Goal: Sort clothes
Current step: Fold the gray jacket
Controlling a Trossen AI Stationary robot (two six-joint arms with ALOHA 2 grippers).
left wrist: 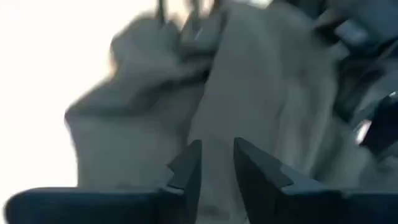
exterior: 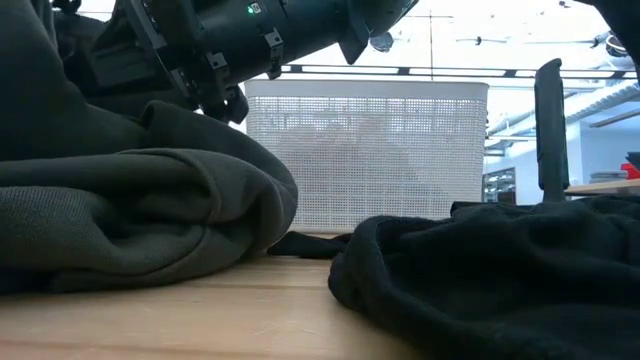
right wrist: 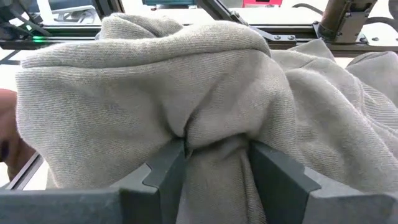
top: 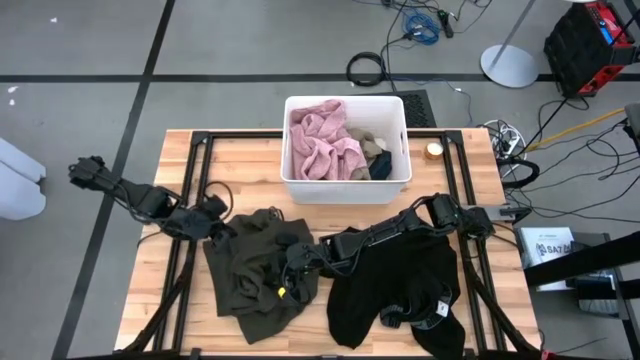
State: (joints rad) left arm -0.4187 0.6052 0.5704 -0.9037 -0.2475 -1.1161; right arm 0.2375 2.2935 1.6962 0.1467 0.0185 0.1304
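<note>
On the table's left half, the olive-green garment (top: 255,270) sits in a crumpled heap. The right gripper (right wrist: 214,165) has a fold pinched between its fingers; the left gripper (left wrist: 216,165) hovers over it, fingers narrow.

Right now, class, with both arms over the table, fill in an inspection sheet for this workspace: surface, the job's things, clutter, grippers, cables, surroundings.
Surface: wooden table, the white bin at its far edge.
Job's things: olive-green garment crumpled at front left; black garment beside it on the right; pink garment and some darker pieces lie in the white bin.
Clutter: small round tin right of the bin.
Grippers: right gripper pinches a fold of the olive-green garment; left gripper is at the same garment, fingers nearly together, a grip not certain.
Cables: coils and leads on the floor beyond the table.
Surroundings: grey floor with dark lines; red and black case at far right.
</note>
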